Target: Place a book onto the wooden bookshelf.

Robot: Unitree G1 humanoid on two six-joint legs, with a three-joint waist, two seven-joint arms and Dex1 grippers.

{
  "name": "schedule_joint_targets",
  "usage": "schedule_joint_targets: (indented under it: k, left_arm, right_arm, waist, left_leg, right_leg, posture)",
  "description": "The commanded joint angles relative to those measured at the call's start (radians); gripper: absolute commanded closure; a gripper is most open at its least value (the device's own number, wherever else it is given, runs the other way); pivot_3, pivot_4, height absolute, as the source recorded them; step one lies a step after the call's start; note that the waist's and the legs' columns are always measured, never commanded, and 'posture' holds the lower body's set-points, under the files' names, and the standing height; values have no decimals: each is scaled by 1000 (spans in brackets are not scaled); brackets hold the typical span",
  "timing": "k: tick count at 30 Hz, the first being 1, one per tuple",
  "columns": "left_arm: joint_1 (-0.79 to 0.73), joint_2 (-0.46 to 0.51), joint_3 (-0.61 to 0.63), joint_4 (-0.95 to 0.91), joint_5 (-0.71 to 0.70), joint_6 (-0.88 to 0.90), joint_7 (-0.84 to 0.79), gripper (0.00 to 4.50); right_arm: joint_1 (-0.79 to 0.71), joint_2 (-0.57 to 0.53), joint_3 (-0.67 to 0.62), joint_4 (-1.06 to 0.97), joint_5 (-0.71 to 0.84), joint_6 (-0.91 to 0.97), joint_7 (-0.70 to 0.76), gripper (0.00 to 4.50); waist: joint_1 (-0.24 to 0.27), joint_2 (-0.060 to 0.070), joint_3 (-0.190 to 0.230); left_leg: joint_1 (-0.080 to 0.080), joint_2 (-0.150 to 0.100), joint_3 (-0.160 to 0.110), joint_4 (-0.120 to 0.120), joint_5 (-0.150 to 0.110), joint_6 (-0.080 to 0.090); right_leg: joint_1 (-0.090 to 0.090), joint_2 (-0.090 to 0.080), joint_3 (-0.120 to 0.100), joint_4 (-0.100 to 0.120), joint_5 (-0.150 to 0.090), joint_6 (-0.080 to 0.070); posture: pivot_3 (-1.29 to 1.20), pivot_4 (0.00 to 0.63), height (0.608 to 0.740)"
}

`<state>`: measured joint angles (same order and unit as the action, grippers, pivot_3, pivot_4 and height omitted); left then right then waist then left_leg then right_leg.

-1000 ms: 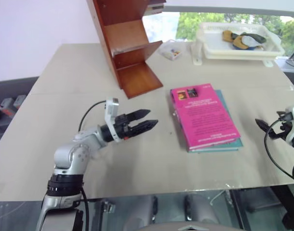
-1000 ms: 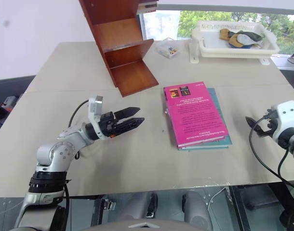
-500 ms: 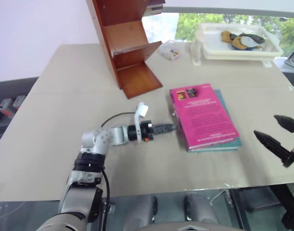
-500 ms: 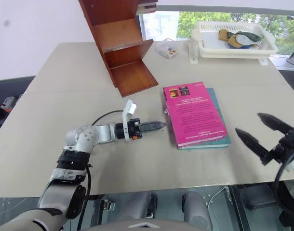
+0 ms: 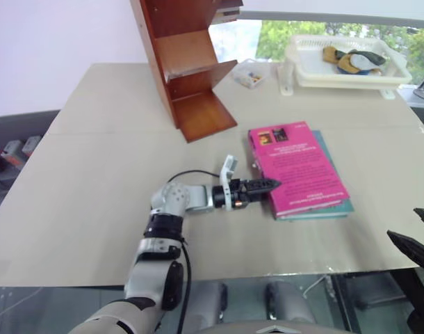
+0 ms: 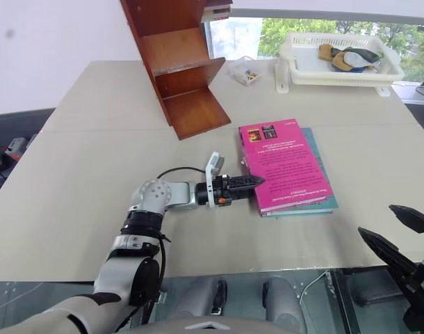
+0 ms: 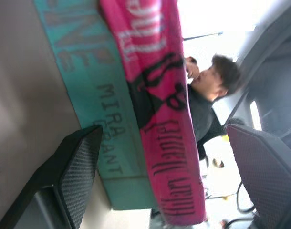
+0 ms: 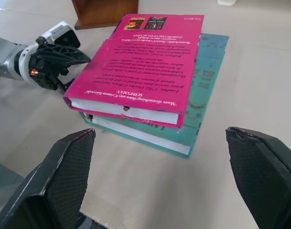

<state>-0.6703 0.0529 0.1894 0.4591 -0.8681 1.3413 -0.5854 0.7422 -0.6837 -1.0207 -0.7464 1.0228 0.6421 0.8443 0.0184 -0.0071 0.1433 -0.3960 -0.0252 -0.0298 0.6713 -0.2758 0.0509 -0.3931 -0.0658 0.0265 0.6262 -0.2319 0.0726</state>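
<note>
approach to the book, grasp not yet made.

head views: the pink book (image 5: 297, 166) is seen lying on a teal book (image 5: 335, 202) on the surface (image 5: 94, 202), the wooden bookshelf (image 5: 188, 76) close by. left wrist view: the left gripper (image 6: 256, 181), jaws apart, seemingly brackets the spine. right wrist view: the right gripper (image 8: 160, 181) is held wide apart, nearby. closing is called for next.
</note>
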Motion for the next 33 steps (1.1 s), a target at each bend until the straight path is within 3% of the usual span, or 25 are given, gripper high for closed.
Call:
schedule_joint_targets:
  k: [1, 16, 19, 22, 23, 27, 33]
  left_arm:
    - [-15, -24, 68, 59, -7, 20, 65, 44]
    - [-104, -35, 213, 226, -19, 23, 134, 44]
    - [-117, -49, 256, 265, -29, 22, 161, 786]
    - [-126, -58, 292, 288, -39, 19, 185, 2118]
    - [-126, -60, 301, 291, -43, 24, 193, 2785]
    - [-118, -60, 301, 284, -41, 50, 196, 4379]
    - [-118, -54, 317, 286, -38, 53, 207, 4453]
  right_arm:
    - [22, -2, -39, -30, -1, -25, 2, 0]
    - [56, 20, -30, -41, -30, -57, -10, 0]
    - [47, 15, -27, -34, -28, -59, -12, 0]
    - [44, 13, -31, -36, -16, -62, -4, 0]
    - [47, 13, -33, -37, -16, -63, 1, 0]
    - [43, 6, -33, -28, -17, -64, 7, 0]
    - [35, -1, -20, -21, -25, -65, 9, 0]
  waist:
    - [0, 0, 0]
    - [-4, -1, -2]
    - [-3, 0, -2]
    - [-2, -1, -2]
    - [-2, -1, -2]
    - [-3, 0, -2]
    - [-2, 0, -2]
  left_leg:
    - [0, 0, 0, 0, 0, 0]
    - [1, 1, 1, 0, 1, -2]
    - [1, 1, 1, 0, 1, -2]
    - [1, 1, 1, 0, 1, -2]
    - [1, 1, 1, 0, 1, -2]
    - [1, 1, 1, 0, 1, -2]
    - [1, 0, 1, 0, 1, -2]
  right_leg:
    - [0, 0, 0, 0, 0, 0]
    - [0, 0, 1, 0, -1, -2]
    - [0, 0, 1, 0, 0, -1]
    - [0, -1, 2, 0, 0, 0]
    - [0, -3, 1, 0, 0, 0]
    - [0, -4, 1, 0, 0, 0]
    - [0, -4, 1, 0, 0, 0]
  posture:
    - [0, 150, 740]
    - [0, 150, 740]
    - [0, 150, 740]
    - [0, 150, 740]
    - [0, 150, 740]
    - [0, 150, 740]
    - [0, 150, 740]
